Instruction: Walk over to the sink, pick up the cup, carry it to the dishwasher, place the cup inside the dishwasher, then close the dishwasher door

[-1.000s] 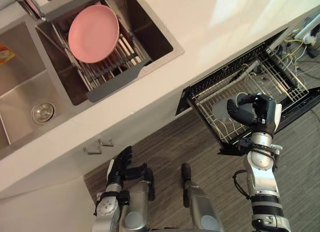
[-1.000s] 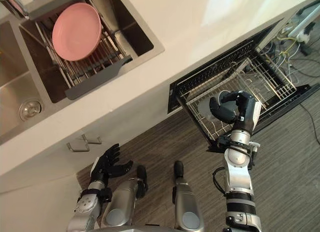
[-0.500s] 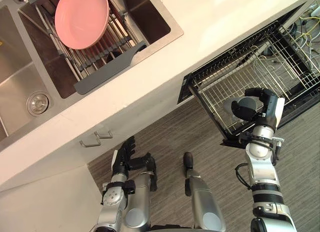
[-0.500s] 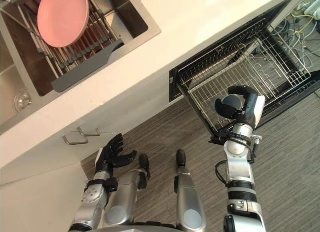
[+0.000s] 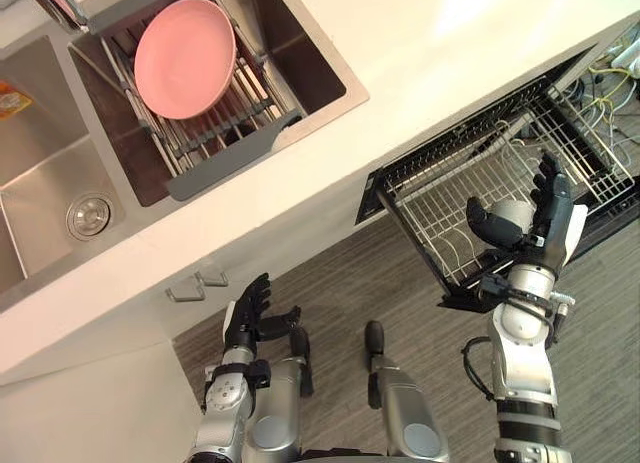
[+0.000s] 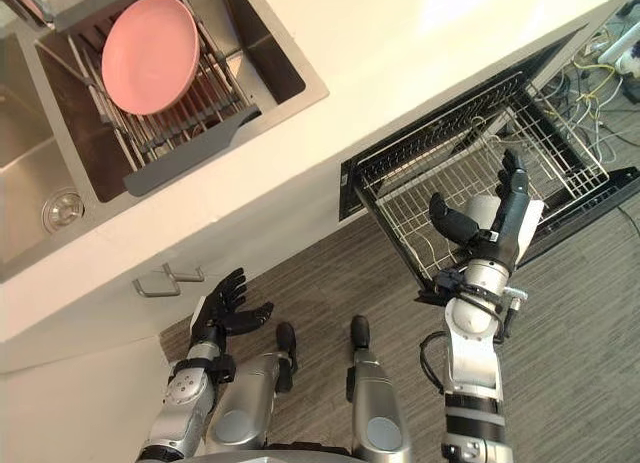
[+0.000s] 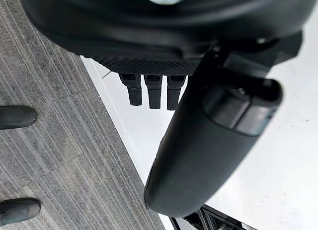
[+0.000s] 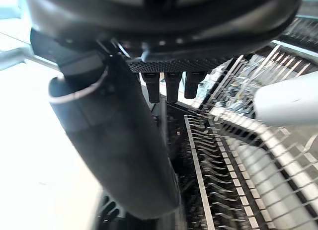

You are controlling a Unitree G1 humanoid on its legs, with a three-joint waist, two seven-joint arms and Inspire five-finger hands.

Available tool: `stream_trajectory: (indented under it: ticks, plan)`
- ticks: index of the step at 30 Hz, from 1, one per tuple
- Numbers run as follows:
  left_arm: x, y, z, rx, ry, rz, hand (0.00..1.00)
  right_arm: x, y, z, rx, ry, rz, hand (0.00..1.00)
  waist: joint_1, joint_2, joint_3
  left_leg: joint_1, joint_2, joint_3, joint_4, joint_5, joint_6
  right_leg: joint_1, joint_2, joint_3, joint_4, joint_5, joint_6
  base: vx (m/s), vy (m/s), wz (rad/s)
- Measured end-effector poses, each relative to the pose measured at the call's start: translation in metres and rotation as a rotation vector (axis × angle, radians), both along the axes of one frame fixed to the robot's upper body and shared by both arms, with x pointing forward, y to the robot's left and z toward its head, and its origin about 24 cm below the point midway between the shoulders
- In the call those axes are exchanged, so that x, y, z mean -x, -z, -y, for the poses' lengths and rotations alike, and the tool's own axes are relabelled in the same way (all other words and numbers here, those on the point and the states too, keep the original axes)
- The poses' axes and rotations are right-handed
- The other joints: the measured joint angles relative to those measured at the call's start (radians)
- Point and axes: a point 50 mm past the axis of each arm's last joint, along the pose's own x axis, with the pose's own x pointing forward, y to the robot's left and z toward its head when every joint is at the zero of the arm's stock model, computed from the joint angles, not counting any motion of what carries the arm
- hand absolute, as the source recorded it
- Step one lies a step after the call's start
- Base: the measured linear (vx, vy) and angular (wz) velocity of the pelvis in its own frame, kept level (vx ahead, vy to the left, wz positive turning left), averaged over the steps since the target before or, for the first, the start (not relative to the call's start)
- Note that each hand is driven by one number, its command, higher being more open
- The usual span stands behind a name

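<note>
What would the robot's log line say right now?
right hand: open over rack | cup: in rack | left hand: open, idle | dishwasher: open

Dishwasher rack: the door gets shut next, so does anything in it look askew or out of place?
The cup seems to lie on its side across the wires of the pulled-out rack, beside the open right hand, rather than upright, though I cannot be sure. The left hand hangs open, idle.

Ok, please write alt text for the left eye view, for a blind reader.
The right hand is open above the pulled-out wire dishwasher rack, beside a pale grey cup in it. A round pink plate rests in the grey drainer over the steel sink; the left hand hangs low.
</note>
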Motion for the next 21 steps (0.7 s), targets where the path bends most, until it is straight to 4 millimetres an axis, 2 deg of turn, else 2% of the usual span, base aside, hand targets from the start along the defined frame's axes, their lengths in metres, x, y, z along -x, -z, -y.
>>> stream_trajectory:
  ticks: [4,7,11,14,16,19,20,21]
  plan:
    - [0.015,0.019,-0.004,0.002,-0.017,-0.105,0.90,0.016,0.006,-0.011,-0.002,-0.064,-0.021,0.90,-0.017,-0.033,-0.057,0.048,-0.007,-0.023,-0.033,-0.001,-0.002,0.066,-0.004,-0.029,-0.046,0.000,0.000,0.10,0.004,0.16]
    - [0.027,0.028,-0.008,0.001,-0.031,-0.160,0.90,0.023,-0.001,-0.022,0.025,-0.143,0.009,0.90,-0.018,-0.048,-0.102,0.082,-0.011,-0.034,-0.050,-0.002,-0.003,0.107,-0.006,-0.048,-0.067,0.000,0.001,0.09,0.012,0.16]
    - [0.038,0.037,-0.013,-0.002,-0.053,-0.212,0.90,0.027,-0.013,-0.035,0.060,-0.237,0.077,0.90,-0.015,-0.049,-0.147,0.104,-0.023,-0.075,-0.034,-0.014,-0.010,0.164,-0.016,-0.092,-0.079,-0.016,0.003,0.00,0.016,0.28]
    - [0.046,0.041,-0.017,-0.004,-0.073,-0.234,0.90,0.026,-0.013,-0.041,0.068,-0.275,0.079,0.90,-0.012,-0.041,-0.152,0.069,-0.006,-0.107,0.073,-0.066,-0.017,0.189,-0.002,-0.126,-0.058,-0.040,-0.004,-0.06,0.005,0.29]
    - [0.054,0.043,-0.019,-0.006,-0.080,-0.255,0.90,0.025,-0.014,-0.048,0.078,-0.315,0.080,0.90,0.001,-0.039,-0.155,0.041,0.016,-0.112,0.139,-0.092,-0.036,0.191,0.012,-0.135,-0.035,-0.071,-0.019,-0.08,-0.002,0.26]
    - [0.059,0.046,-0.018,-0.001,-0.087,-0.272,0.90,0.024,-0.019,-0.046,0.120,-0.332,0.087,0.90,0.014,-0.038,-0.156,-0.011,0.062,0.014,0.225,-0.070,-0.042,0.217,0.007,-0.187,-0.047,-0.073,-0.028,-0.05,0.024,0.54]
    - [0.060,0.047,-0.019,-0.002,-0.087,-0.279,0.90,0.022,-0.023,-0.046,0.142,-0.339,0.097,0.90,0.019,-0.039,-0.158,-0.033,0.074,0.086,0.253,-0.059,-0.060,0.232,-0.010,-0.210,-0.060,-0.073,-0.028,-0.01,0.066,0.59]
    - [0.061,0.048,-0.019,-0.002,-0.088,-0.286,0.90,0.020,-0.026,-0.045,0.158,-0.343,0.107,0.90,0.017,-0.038,-0.164,-0.035,0.079,0.157,0.240,-0.064,-0.058,0.238,-0.023,-0.231,-0.064,-0.075,-0.023,-0.01,0.095,0.69]
